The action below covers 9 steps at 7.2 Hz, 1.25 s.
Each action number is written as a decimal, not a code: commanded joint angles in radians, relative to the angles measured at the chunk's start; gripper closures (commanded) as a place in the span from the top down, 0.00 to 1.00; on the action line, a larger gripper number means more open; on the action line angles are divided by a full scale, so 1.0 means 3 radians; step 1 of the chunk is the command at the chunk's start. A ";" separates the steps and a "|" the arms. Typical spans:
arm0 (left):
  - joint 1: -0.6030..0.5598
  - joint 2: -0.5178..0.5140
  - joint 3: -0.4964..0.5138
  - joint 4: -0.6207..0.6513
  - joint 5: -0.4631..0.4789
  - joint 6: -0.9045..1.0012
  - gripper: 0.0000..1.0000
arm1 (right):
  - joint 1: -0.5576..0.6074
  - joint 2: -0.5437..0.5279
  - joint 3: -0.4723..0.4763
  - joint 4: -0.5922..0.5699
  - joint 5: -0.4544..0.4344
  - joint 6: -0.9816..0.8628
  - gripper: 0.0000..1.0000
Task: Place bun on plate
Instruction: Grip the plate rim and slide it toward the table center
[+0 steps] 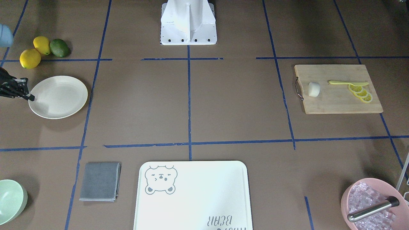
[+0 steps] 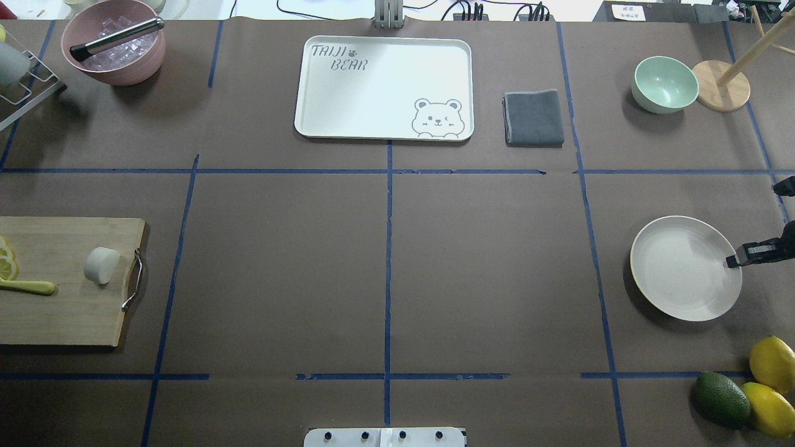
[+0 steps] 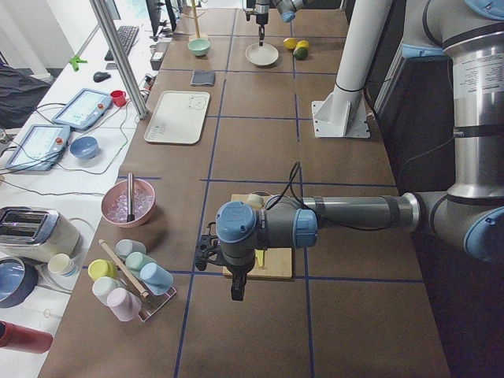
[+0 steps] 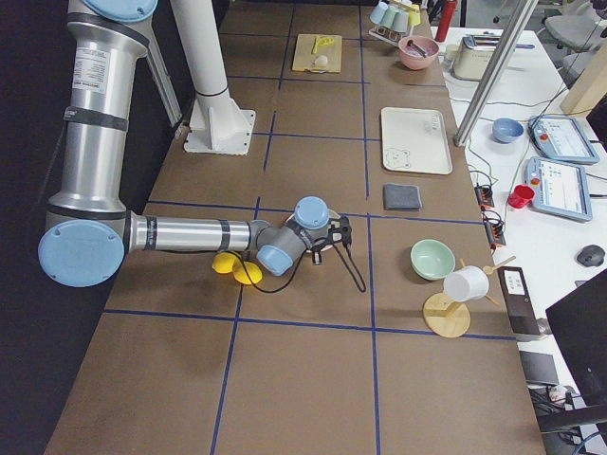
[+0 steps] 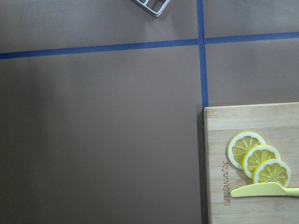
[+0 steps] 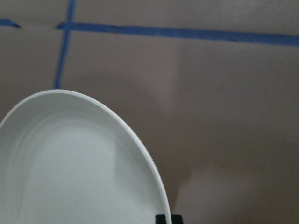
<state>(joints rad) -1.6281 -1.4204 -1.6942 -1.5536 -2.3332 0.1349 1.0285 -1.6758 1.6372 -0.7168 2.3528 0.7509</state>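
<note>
The bun (image 2: 102,265) was a small, smooth white lump, rounded like a stubby cylinder lying on its side, matte and soft-looking. It sat on the wooden cutting board (image 2: 62,310) by the left edge of the counter (image 2: 279,279), near the board's inner end and well apart from the lemon slices (image 5: 258,158) and the yellow knife (image 5: 261,189). The plate (image 2: 677,292), round, cream-white and shallow with a raised rim, lay near the counter's right edge, far across from the bun. The overhead and front views took in bun and plate together. The left wrist view caught only a corner of the board with the slices and knife, the bun falling outside it. The right wrist view showed the plate's rim close up, with a black tip of the right pincer (image 2: 734,261) right at that rim; whether its jaws stood apart or together I could not tell. The left pincer (image 3: 236,293) appeared only in the side view from the counter's left end, pointing down over the counter beside the board, and its state could not be judged either.
</note>
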 commanded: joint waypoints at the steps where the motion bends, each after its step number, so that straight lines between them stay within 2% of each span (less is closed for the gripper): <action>1: 0.0002 0.0000 0.0002 0.0009 0.0000 0.0000 1.00 | -0.0302 0.0613 0.0039 -0.0019 0.0047 0.0773 0.00; 2: 0.0002 0.0000 0.0002 0.0009 0.0000 0.0000 1.00 | -0.0598 0.1001 0.0034 -0.0039 -0.0145 0.1509 0.02; 3: 0.0002 0.0000 0.0002 0.0009 0.0000 0.0000 1.00 | -0.0980 0.1273 0.0009 -0.0085 -0.0446 0.1931 0.03; 5: 0.0007 0.0000 0.0002 0.0009 0.0000 0.0000 1.00 | -0.1437 0.1972 0.0019 -0.1108 -0.1095 0.2486 0.01; 6: 0.0017 0.0000 0.0002 0.0009 0.0000 0.0000 1.00 | -0.1621 0.2183 0.0004 -0.1437 -0.1306 0.2553 0.02; 8: 0.0053 0.0000 0.0002 0.0004 -0.0005 0.0000 1.00 | -0.1766 0.2175 -0.0007 -0.1471 -0.1466 0.2600 0.07; 9: 0.0058 0.0000 -0.0003 0.0004 -0.0010 0.0000 1.00 | -0.1767 0.2150 -0.0012 -0.1476 -0.1471 0.2575 0.51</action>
<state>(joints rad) -1.6138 -1.4205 -1.6939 -1.5518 -2.3346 0.1350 0.5088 -1.0288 1.6357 -1.1507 1.9243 1.5251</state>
